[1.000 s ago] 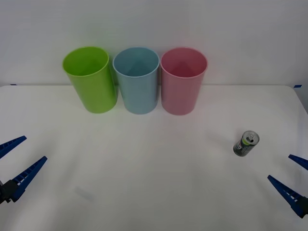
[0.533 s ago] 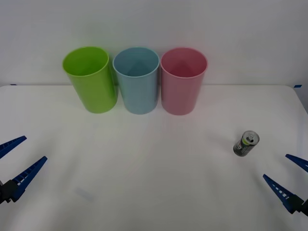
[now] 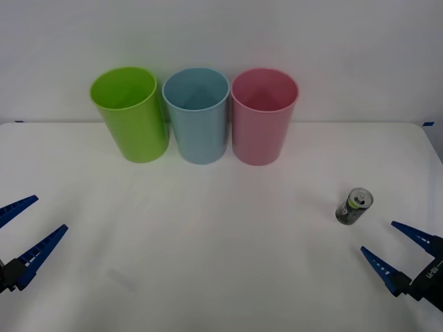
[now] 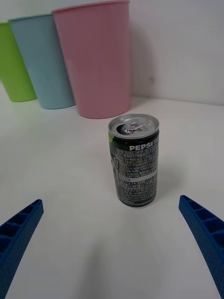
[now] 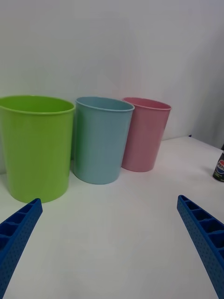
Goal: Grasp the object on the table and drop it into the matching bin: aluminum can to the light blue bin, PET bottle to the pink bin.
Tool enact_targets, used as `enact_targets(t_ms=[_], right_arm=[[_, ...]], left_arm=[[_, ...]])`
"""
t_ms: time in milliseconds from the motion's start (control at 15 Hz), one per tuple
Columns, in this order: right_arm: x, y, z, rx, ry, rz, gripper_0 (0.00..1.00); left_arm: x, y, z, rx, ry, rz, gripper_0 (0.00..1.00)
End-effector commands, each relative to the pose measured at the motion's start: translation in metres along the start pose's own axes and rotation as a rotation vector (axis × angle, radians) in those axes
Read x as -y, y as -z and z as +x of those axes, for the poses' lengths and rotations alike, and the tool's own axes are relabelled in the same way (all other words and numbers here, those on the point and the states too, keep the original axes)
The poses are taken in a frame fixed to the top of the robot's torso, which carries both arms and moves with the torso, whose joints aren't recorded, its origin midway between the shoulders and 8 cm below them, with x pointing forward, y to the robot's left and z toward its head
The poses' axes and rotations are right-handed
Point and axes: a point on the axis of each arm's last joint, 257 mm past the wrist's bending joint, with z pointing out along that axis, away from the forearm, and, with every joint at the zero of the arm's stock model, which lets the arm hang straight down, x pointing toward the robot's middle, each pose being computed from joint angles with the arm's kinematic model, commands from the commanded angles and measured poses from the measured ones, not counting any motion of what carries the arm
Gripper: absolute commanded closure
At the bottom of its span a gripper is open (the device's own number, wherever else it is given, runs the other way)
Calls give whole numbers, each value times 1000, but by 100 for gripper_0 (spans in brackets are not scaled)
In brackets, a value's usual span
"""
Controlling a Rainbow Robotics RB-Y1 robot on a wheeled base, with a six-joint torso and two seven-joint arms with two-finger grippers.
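Approaching aluminum can: upright on desk right side, well apart from light blue bin. Right gripper near, jaws spread wide. Left gripper parked, spread. Risk: off-centre finger tips slim can.

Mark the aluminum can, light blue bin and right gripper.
aluminum can (image 4: 136, 168): right wrist view, label side of the body.
light blue bin (image 3: 199, 131): front view, outer wall.
right gripper (image 3: 396, 249): front view, midway between its open fingertips.

Front cam high, looking down the table; right wrist cam low, near tabletop, left one higher, both facing the pink bin.
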Motion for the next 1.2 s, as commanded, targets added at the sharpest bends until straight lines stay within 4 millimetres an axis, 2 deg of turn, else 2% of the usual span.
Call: enact_targets(t_ms=[67,400,733,1200], right_arm=[[0,-18,4,3,4,21,0],[0,-51,13,8,-9,58,0],[6,-67,15,0,12,99,0],[3,-98,11,17,18,142,0]], left_arm=[[0,0,0,0,0,0,0],[0,0,0,0,0,0,0],[0,0,0,0,0,0,0],[0,0,0,0,0,0,0]])
